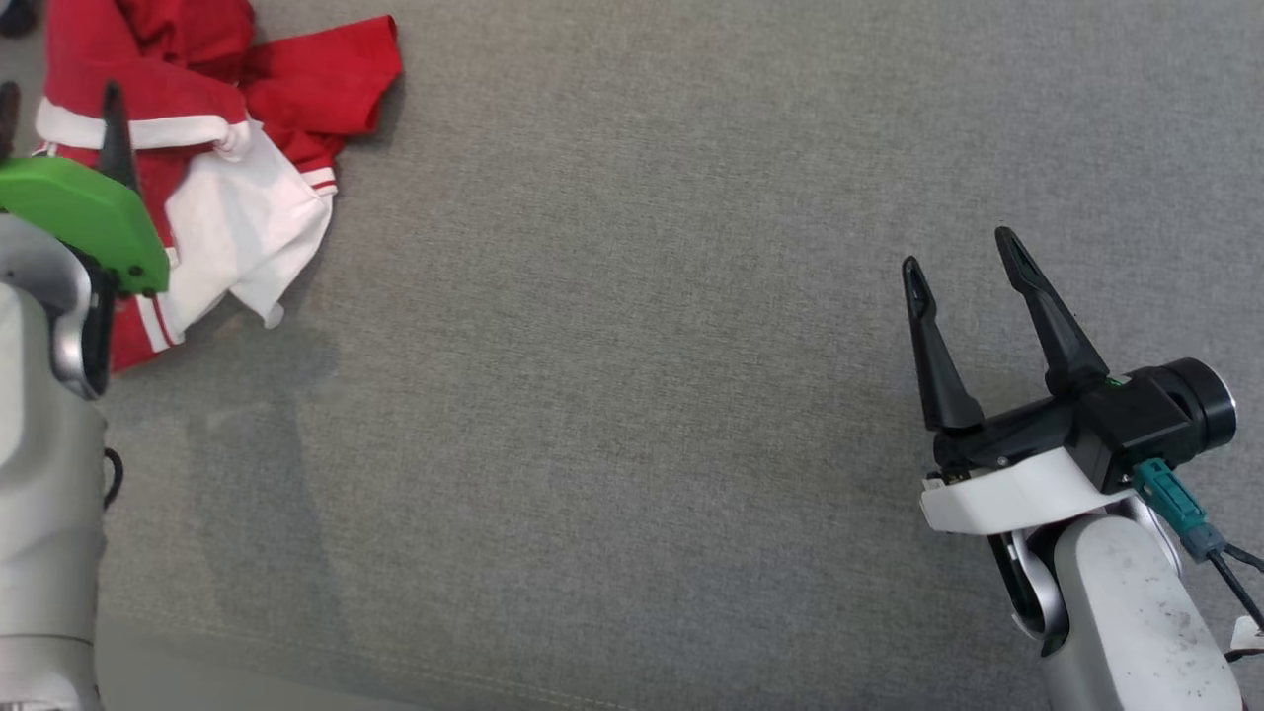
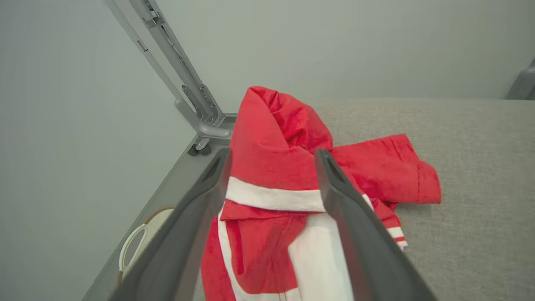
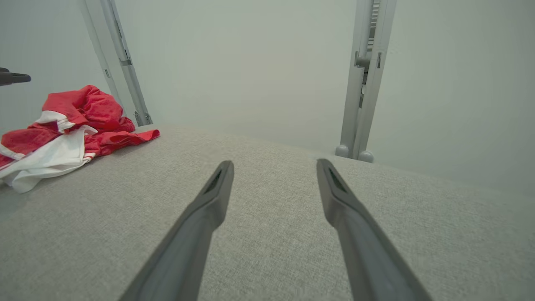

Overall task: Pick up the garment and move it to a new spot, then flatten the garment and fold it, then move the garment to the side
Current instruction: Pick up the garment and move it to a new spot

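Nearest sits the pale forearm [image 1: 44, 513] of the left arm, at the lower left of the head view, topped by a green cover [image 1: 89, 212]; just beyond it the left gripper [image 1: 59, 94] hangs over the garment [image 1: 247, 197], jaws released and wide, nothing between them; from its own wrist camera the left gripper [image 2: 272, 154] frames the garment [image 2: 276, 138] across a white band, though whether the tips touch cloth I cannot tell; the garment, red with white panels, lies crumpled in a heap at the far left corner of the grey surface [image 1: 632, 395], close to its edge; the right gripper [image 1: 958, 250] waits well apart over bare cloth, jaws likewise spread and empty; by my reading the first step is in hand, the pick-up, with no grasp made yet; the next move calls for lowering the left fingers onto a raised fold, pinching enough layers to lift the whole heap, then carrying it toward the open middle; counted: one garment, two grippers, two fingers on each, and two metal uprights [image 3: 363, 83] at the far edge
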